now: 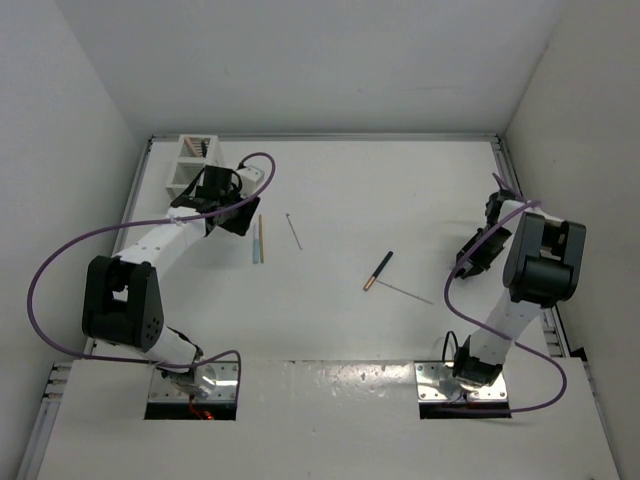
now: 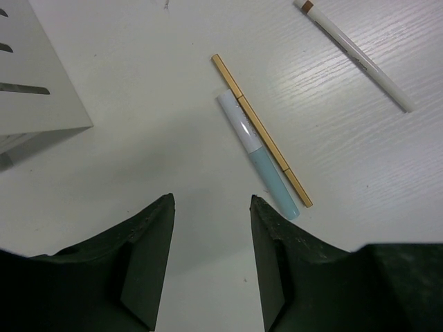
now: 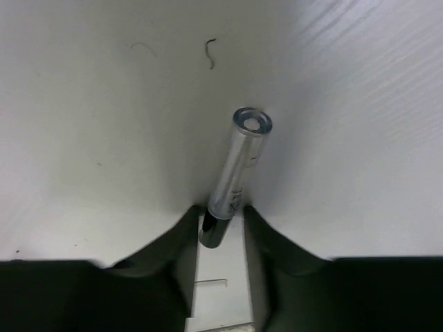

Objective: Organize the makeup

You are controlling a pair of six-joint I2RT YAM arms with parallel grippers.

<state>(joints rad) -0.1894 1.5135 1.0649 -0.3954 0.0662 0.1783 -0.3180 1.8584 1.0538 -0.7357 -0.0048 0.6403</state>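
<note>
A tan stick (image 2: 261, 130) and a pale blue stick (image 2: 259, 155) lie side by side on the table, also in the top view (image 1: 258, 240). My left gripper (image 2: 212, 204) is open and empty just short of them, near the white slotted rack (image 1: 190, 160). A thin white stick with a brown tip (image 2: 356, 57) lies further right (image 1: 294, 232). A black stick with a copper tip (image 1: 378, 271) and a thin silvery stick (image 1: 405, 292) lie mid-table. My right gripper (image 3: 221, 214) is closing on a clear tube with a dark end (image 3: 239, 162), down at the table at the right (image 1: 470, 258).
The rack's corner (image 2: 34, 76) is close to the left of my left fingers. White walls enclose the table at the back and both sides. The right arm's elbow (image 1: 545, 260) is near the right wall.
</note>
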